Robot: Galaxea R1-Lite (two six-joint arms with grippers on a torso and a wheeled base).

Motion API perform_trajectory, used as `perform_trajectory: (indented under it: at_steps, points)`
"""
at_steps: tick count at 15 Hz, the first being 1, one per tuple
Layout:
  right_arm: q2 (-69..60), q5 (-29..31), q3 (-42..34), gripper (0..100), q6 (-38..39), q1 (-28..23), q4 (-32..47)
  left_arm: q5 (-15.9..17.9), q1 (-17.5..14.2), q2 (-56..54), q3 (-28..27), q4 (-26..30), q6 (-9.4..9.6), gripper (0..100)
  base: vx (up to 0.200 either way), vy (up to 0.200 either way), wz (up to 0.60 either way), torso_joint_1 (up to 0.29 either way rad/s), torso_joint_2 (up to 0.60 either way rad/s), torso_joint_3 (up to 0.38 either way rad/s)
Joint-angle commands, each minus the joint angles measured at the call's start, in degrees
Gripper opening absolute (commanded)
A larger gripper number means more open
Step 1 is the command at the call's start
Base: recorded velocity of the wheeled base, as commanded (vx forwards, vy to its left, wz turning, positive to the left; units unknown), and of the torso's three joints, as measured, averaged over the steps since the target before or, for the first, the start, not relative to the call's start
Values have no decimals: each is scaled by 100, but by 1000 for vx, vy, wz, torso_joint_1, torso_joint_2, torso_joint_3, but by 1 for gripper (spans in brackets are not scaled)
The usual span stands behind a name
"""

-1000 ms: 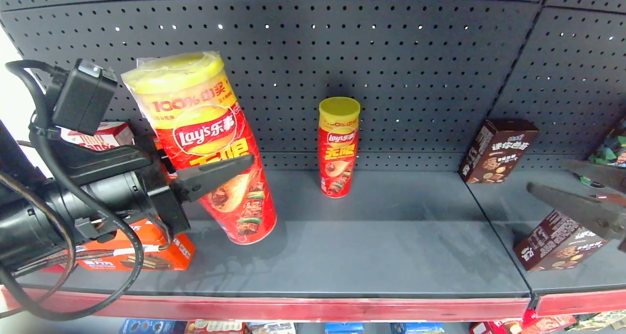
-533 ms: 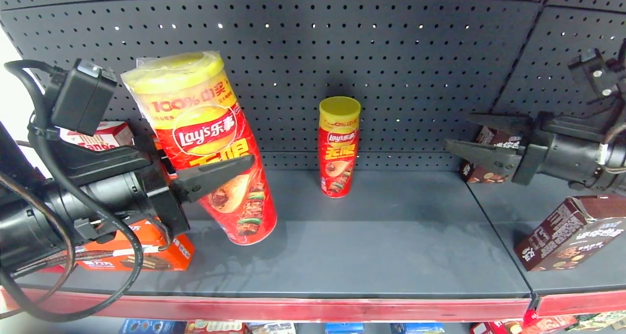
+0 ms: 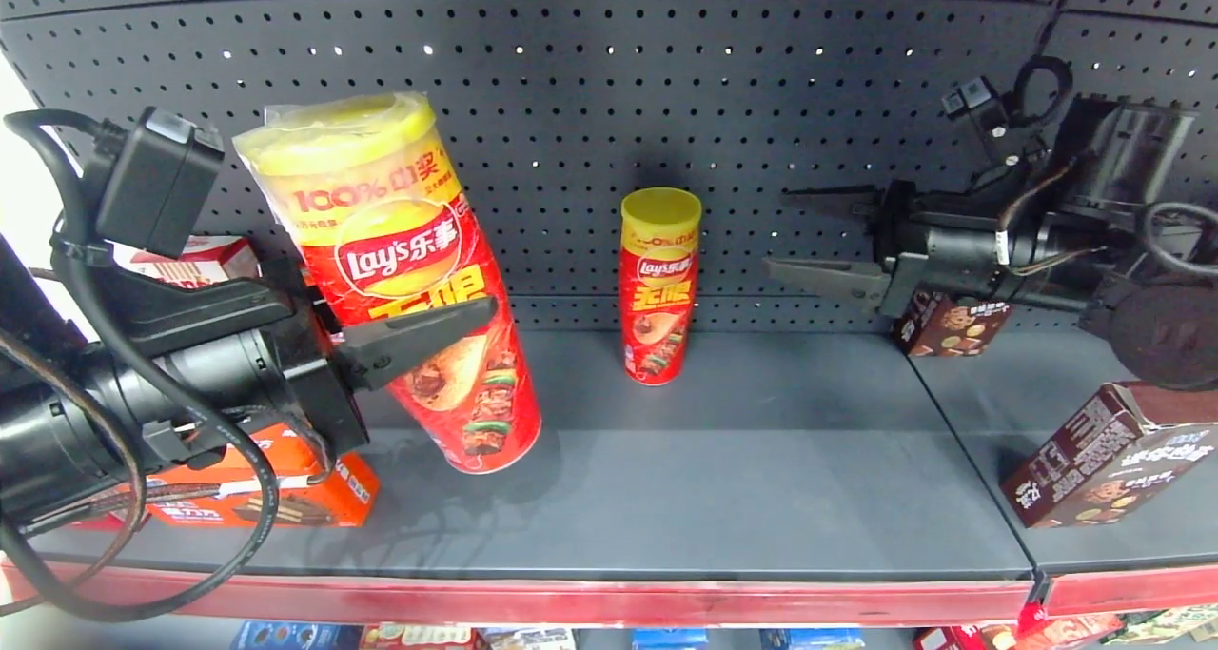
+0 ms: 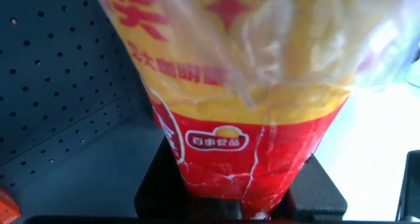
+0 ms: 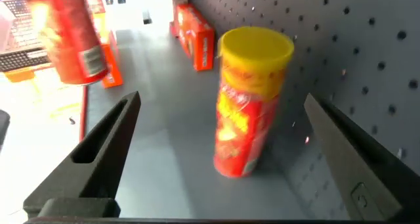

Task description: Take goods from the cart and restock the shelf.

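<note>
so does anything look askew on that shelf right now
The chip can held in the left pincer is about upright, not askew. The brown cookie box at the front right also sits upright.

Pegboard (image 3: 666,108): dark, perforated back panel.
Orange box (image 3: 333,490): lies flat, front left.
Red-and-white box (image 3: 195,260): back left.
Upright brown box (image 3: 1094,460): front right.
Rear brown box (image 3: 952,331): against the pegboard.

Head overview, wrist close-ups, shared shelf (image 3: 742,479)

Matte-black throughout — looped cables (image 3: 275,498), wedge-fingered left gripper (image 3: 400,298) and right gripper (image 3: 780,231).
</note>
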State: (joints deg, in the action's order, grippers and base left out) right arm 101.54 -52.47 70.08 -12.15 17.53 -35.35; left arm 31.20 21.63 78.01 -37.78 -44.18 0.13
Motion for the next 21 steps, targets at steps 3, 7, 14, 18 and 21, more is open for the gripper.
perform_trajectory:
  at_steps: [3, 7, 14, 18, 21]
  points:
    - [1000, -53, 884, 100, -15, 58, 2, 1, -1, 13, -1, -38, -119, 0, 0, 0, 0, 0, 0, 0]
    - [1650, -44, 1209, 100, -6, 93, 2, 9, -1, 39, -19, -38, -128, 0, 0, 0, 0, 0, 0, 0]
    - [2125, -44, 1552, 100, 11, 339, 11, 9, -1, 65, -10, -47, -128, 0, 0, 0, 0, 0, 0, 0]
    - [2441, -35, 1754, 100, 11, 339, 2, 9, -1, 65, -1, -47, -128, 0, 0, 0, 0, 0, 0, 0]
    - [2714, -35, 2000, 100, 11, 365, -16, 9, -1, 65, 7, -47, -128, 0, 0, 0, 0, 0, 0, 0]
